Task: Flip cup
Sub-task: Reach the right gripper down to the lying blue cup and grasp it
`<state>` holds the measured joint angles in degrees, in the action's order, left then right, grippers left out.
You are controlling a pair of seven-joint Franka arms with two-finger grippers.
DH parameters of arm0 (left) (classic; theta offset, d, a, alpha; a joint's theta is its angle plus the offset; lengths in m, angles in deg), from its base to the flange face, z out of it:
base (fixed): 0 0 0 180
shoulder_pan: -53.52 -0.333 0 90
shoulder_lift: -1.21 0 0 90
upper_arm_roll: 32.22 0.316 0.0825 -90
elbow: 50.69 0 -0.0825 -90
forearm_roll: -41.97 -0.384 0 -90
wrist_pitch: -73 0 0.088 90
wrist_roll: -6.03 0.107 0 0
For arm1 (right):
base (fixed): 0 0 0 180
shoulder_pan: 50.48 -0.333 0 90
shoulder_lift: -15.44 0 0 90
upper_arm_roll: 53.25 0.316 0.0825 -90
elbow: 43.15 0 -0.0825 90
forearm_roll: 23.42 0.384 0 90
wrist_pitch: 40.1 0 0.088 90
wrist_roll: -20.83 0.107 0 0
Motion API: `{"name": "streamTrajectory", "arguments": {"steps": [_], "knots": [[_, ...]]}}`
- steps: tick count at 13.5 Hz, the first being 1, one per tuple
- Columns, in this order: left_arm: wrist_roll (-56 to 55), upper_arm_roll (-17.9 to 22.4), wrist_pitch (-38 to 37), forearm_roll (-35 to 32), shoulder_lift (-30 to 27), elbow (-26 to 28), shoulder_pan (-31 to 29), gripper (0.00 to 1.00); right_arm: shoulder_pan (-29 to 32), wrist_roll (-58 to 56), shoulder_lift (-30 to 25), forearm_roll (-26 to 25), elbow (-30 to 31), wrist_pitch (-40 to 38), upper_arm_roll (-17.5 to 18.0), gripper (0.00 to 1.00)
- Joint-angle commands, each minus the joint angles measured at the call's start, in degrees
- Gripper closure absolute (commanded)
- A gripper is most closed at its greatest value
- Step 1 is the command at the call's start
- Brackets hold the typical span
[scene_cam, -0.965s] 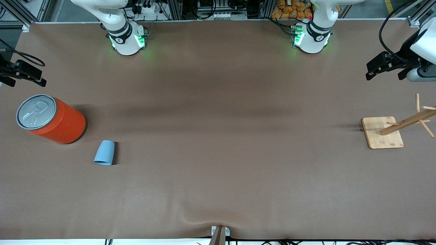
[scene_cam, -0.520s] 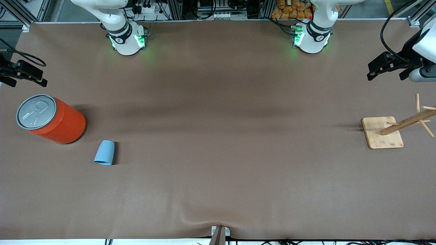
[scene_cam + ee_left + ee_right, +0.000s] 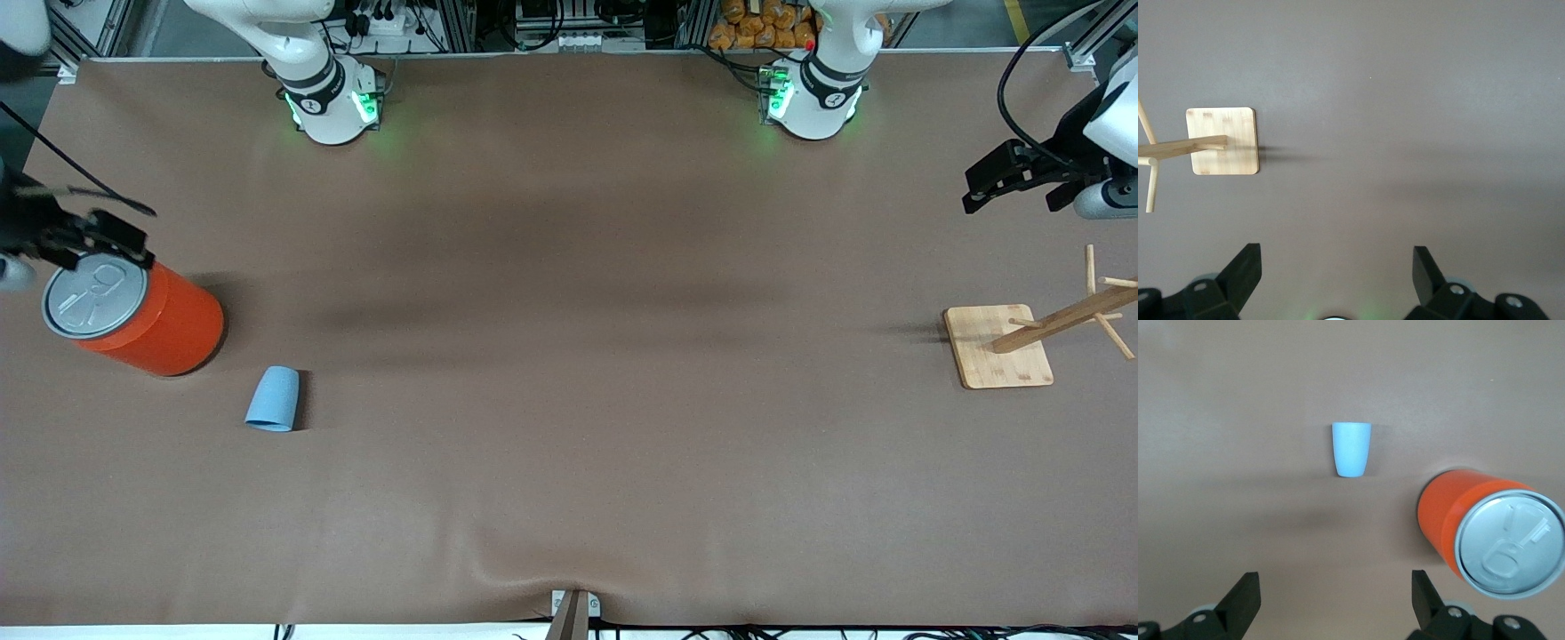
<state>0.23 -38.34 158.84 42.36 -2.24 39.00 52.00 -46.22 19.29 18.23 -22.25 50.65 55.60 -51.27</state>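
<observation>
Fingers of right gripper spread wide, empty, over orange can, partly cut off at frame edge. Left gripper likewise released, waiting above bench. Cup on its side beside can.

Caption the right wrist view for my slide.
Open right pincer above a small blue cup beside an orange can.

arms: white, black joint bands | bases: green lights | right gripper: black, cabled | left gripper: black
</observation>
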Motion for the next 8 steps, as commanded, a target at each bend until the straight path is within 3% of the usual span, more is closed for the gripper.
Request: {"name": "streamTrajectory", "arguments": {"steps": [1, 8], "knots": [[0.00, -0.30, -0.41, 0.05, 0.46, -1.19, -0.32, 0.00, 0.83, 0.31, 2.21, -0.82, 5.67, 7.55, 0.57, 0.00], [0.44, -0.30, -0.41, 0.14, 0.46, -1.19, -0.32, 0.00, 2.50, 0.40, 21.53, -0.82, 6.31, 27.33, 0.57, 0.00]]}}
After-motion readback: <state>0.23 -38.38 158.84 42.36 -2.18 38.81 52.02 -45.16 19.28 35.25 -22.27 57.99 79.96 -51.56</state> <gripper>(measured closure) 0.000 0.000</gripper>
